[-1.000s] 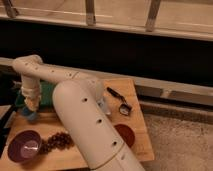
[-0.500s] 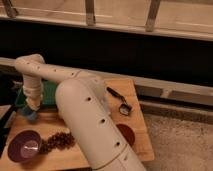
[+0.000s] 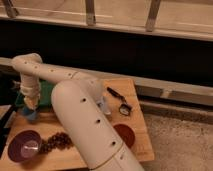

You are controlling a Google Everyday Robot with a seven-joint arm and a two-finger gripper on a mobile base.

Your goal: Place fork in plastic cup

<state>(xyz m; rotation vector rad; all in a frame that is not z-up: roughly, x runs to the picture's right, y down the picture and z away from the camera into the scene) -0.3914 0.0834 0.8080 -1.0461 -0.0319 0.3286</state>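
My gripper (image 3: 30,103) hangs at the end of the white arm (image 3: 75,110) at the left end of the wooden table. It points down just above the small blue plastic cup (image 3: 31,116), which stands by the front corner of the green tray (image 3: 49,93). The gripper covers the cup's top. I cannot make out the fork; if it is at the gripper, it is hidden there.
A purple bowl (image 3: 25,145) sits at the front left with a bunch of dark grapes (image 3: 58,141) beside it. An orange-red bowl (image 3: 124,134) is at the front right. A black-handled tool (image 3: 119,100) lies at the back right. A dark wall runs behind the wooden table (image 3: 142,145).
The gripper has barely moved over the blue cup. Nothing else has moved.
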